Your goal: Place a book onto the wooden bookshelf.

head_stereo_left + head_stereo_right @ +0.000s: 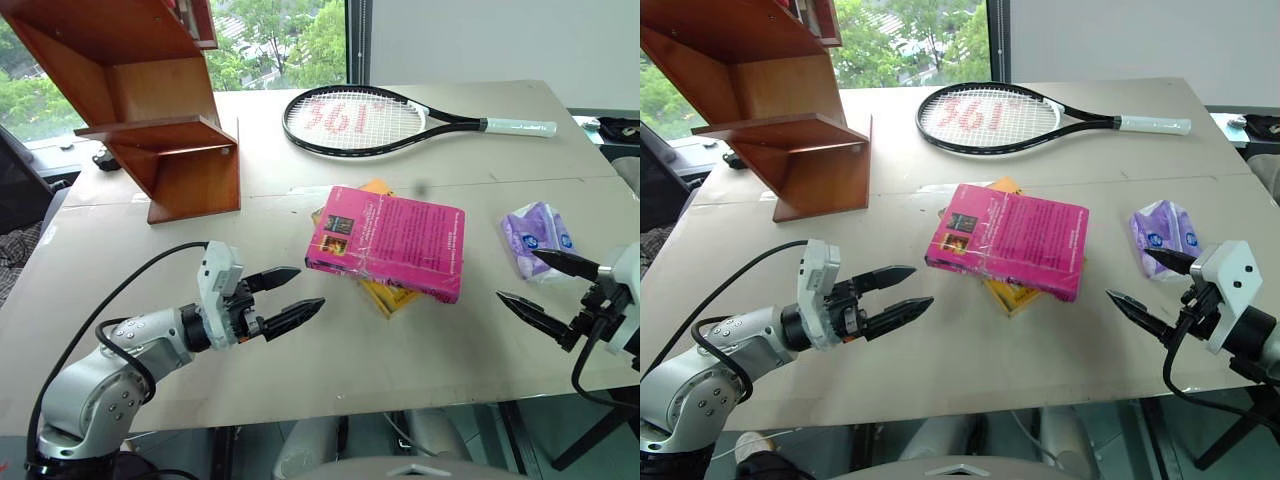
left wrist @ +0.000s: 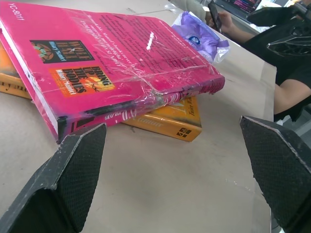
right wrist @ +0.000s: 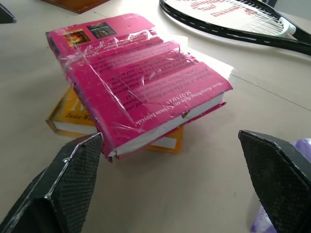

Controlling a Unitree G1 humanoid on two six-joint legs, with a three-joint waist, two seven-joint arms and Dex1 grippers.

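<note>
Two grippers, left (image 1: pixel 295 295) and right (image 1: pixel 548 283), fingers spread empty, flank one pink book (image 1: pixel 390 243).

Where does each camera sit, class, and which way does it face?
Left eye view: on the head, looking down over the table; both arms show, left pincer open.
Right eye view: same head, same scene; right pincer open.
Left wrist view: along the left fingers at the book.
Right wrist view: along the right fingers at the book from the other side.
Shared: every view shows the book lying on a yellow book.
</note>
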